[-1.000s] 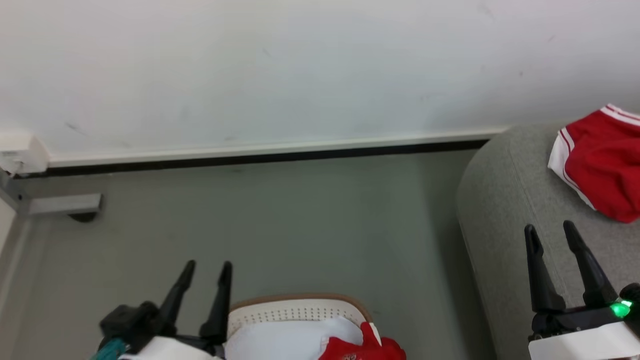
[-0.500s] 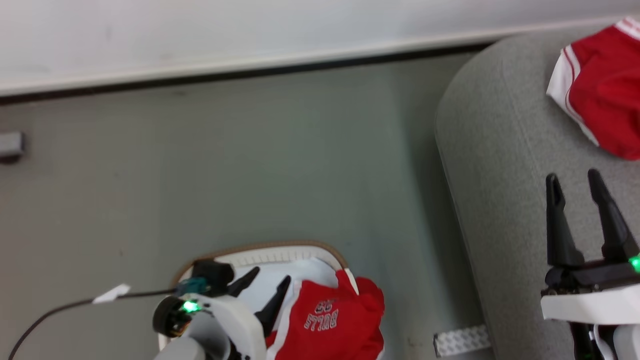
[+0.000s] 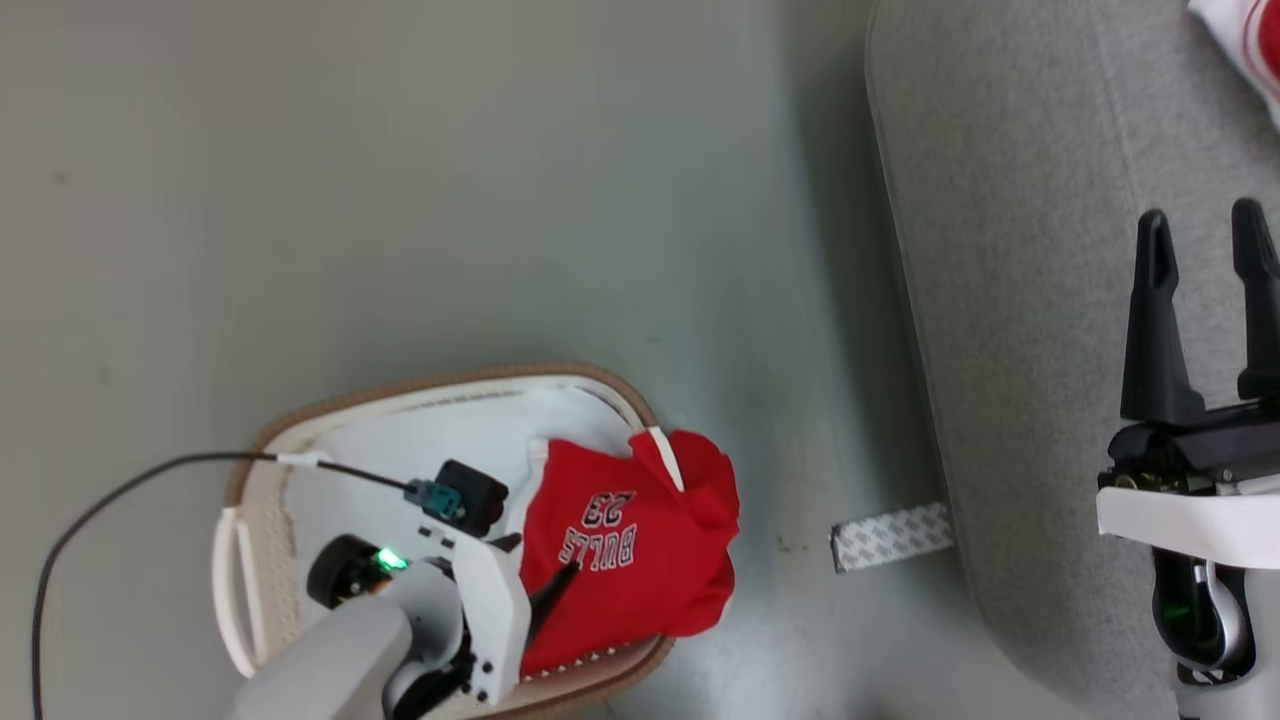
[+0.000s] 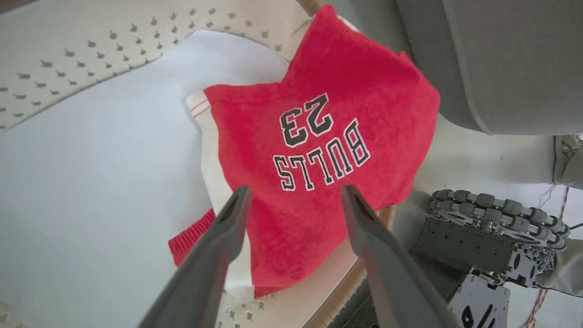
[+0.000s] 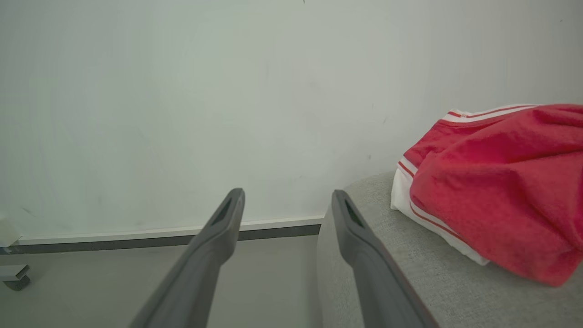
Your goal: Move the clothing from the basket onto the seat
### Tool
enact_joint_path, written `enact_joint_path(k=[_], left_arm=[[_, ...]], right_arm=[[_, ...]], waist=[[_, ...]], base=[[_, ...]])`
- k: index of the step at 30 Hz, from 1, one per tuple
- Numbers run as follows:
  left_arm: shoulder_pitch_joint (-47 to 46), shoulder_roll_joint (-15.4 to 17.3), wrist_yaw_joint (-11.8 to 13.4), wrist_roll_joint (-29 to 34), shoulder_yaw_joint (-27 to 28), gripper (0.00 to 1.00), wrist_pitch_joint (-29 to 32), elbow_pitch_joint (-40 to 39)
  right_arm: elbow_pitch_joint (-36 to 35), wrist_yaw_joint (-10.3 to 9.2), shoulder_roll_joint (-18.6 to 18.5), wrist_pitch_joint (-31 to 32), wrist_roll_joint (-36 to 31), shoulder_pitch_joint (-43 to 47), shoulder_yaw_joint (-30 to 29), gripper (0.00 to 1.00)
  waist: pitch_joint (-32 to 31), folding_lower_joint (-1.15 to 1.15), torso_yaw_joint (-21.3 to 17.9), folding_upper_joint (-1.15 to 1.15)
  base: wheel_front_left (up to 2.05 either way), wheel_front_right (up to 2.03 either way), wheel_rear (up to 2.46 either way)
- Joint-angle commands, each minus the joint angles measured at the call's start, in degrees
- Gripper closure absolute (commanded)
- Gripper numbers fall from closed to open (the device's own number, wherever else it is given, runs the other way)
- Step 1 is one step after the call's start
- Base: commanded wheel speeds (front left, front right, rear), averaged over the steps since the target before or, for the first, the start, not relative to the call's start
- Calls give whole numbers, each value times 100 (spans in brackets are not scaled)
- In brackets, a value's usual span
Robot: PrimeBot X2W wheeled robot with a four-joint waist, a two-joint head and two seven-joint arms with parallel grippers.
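Bright, even light; the seat (image 3: 1010, 300) throws a soft shadow; wrist views warp at edges.

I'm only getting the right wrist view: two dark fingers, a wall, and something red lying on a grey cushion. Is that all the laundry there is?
Observer: No. A second red piece, printed BULLS 23, lies in an oval basket on the floor beside the seat.
Operator: Is anything holding it?
Observer: Not yet. The left hand is open over it, with nothing clamped.
Operator: Is it tucked right inside the basket?
Observer: Only partly. One edge hangs over the basket's rim on the side facing the seat.
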Motion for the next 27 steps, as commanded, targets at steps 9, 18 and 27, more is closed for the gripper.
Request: enact_joint_path(k=[9,18,27], left_arm=[[-738,275,3,-462,-946,0,179,514],[-1299,458,6,-681,-1705,0,197,1015],[-1450,521,7,-902,-2019,54,146,1306]], right_arm=[[-238,-13,211,-23,-78,-339,-42,0],[-276,-13,379,-24,5,-447,49,0],[-212,-13,440,-24,66,-510,97,0]], waist=[[1027,-2,-395,0],[1513,-2,-637,0],[1635,-2,-805,0]], base=[[0,0,0],[0,0,0],[0,0,0]])
